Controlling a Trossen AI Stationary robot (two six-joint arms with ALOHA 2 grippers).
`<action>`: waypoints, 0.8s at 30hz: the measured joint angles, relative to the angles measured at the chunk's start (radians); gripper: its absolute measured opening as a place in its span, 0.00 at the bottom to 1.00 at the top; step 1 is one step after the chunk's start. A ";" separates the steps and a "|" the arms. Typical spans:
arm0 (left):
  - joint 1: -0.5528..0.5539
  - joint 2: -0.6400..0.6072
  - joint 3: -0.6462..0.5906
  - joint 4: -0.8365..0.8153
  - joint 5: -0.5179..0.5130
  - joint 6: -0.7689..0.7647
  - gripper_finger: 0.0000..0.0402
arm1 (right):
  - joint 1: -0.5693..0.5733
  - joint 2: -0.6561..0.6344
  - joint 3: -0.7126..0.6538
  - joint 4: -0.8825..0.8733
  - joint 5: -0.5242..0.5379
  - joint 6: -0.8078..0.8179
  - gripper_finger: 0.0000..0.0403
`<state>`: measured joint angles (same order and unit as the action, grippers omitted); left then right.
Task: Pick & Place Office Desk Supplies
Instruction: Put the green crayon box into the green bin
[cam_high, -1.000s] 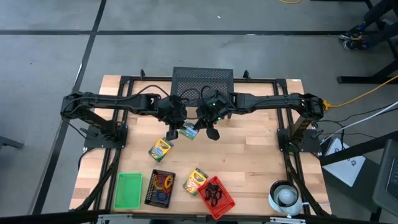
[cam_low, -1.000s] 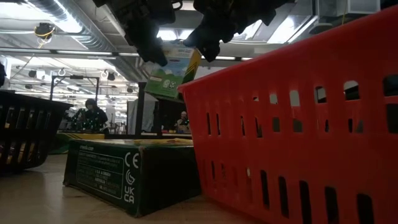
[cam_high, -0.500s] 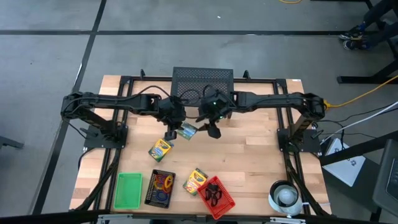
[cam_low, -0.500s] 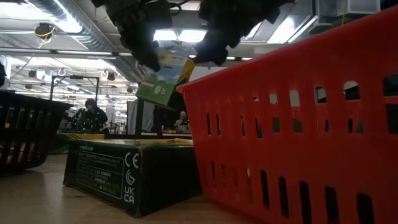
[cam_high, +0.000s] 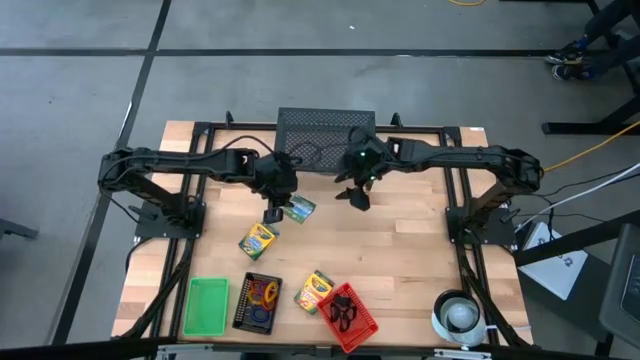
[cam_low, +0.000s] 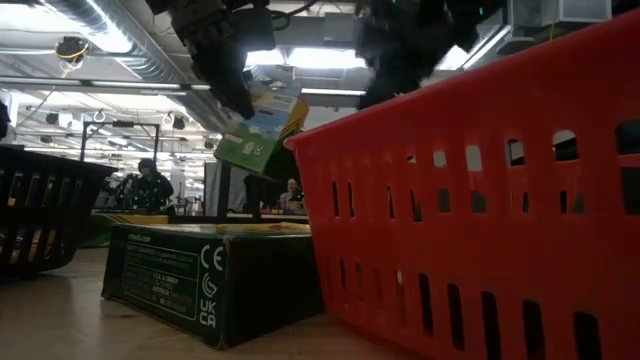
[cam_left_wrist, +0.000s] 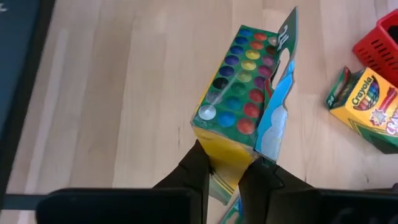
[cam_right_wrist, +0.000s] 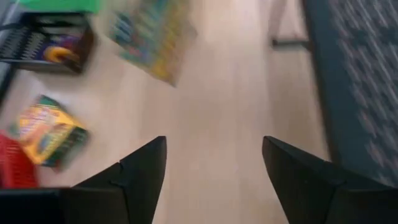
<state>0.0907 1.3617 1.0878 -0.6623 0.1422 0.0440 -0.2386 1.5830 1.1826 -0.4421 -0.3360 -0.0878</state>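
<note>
Wooden counter (cam_high: 400, 260) below; a crayon box (cam_left_wrist: 242, 106) hangs above it, pinched at one end by the left gripper (cam_left_wrist: 227, 171); it looks light, thin card, easy to crush, so hold its flat sides; the right gripper (cam_right_wrist: 214, 158) is wide apart, holding nothing, just beside.

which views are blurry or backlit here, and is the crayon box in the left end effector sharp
Right wrist view: motion-smeared, the crayon boxes and wood streaked, its own open fingers fairly crisp. Left wrist view: sharp, the crayon box shows its printed coloured dots, pinched by the left end effector. Low view: ceiling lights backlight both end effectors into silhouettes; the near red basket is soft. High view: evenly lit.
</note>
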 joint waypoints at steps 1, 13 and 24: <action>0.003 0.000 0.000 0.000 0.001 0.002 0.12 | -0.018 -0.006 -0.032 0.014 0.003 0.013 0.66; -0.017 0.000 0.000 0.016 0.016 0.005 0.11 | -0.135 -0.162 -0.239 0.322 0.015 0.106 0.66; -0.051 -0.001 0.001 0.062 0.019 -0.024 0.12 | -0.127 -0.229 -0.239 0.363 -0.009 0.145 0.66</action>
<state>0.0401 1.3612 1.0885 -0.6008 0.1612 0.0202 -0.3656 1.3544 0.9436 -0.0788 -0.3449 0.0574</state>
